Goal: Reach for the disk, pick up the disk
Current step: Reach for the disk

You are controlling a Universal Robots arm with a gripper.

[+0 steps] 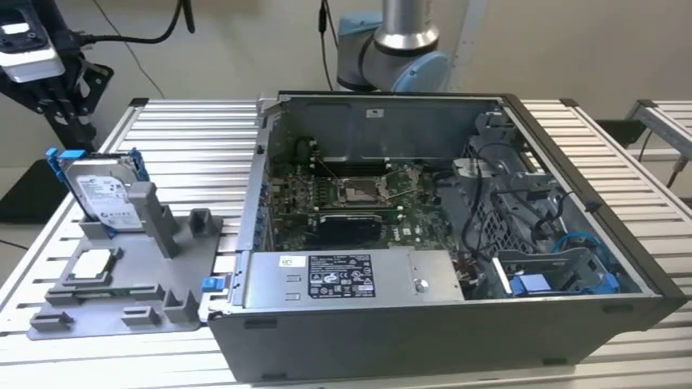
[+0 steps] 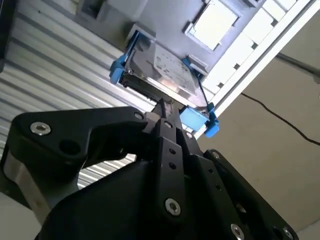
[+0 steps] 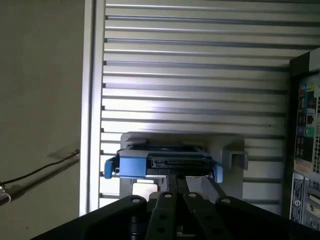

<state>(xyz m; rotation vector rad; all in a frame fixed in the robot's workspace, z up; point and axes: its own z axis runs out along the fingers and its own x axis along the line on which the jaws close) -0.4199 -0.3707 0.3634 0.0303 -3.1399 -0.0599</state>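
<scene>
The disk [image 1: 103, 190] stands on edge in a slot of a grey holder tray [image 1: 206, 243] at the exterior view's left; it is silver with a white label and a blue frame. My black gripper [image 1: 67, 117] hangs above it, a short gap over its upper edge and not touching. In both wrist views the two fingers lie together, shut on nothing, and their tips point at the disk [image 2: 160, 70] [image 3: 165, 162]. The gripper [image 2: 164, 106] [image 3: 181, 181] lines up with the disk's blue-framed edge.
A small square processor chip [image 1: 92, 263] lies on the same tray in front of the disk. An open computer case [image 1: 433, 324] with a silver power-supply box [image 1: 346, 275] stands to the exterior view's right. The slatted table's [image 1: 184, 130] edge runs close beside the tray.
</scene>
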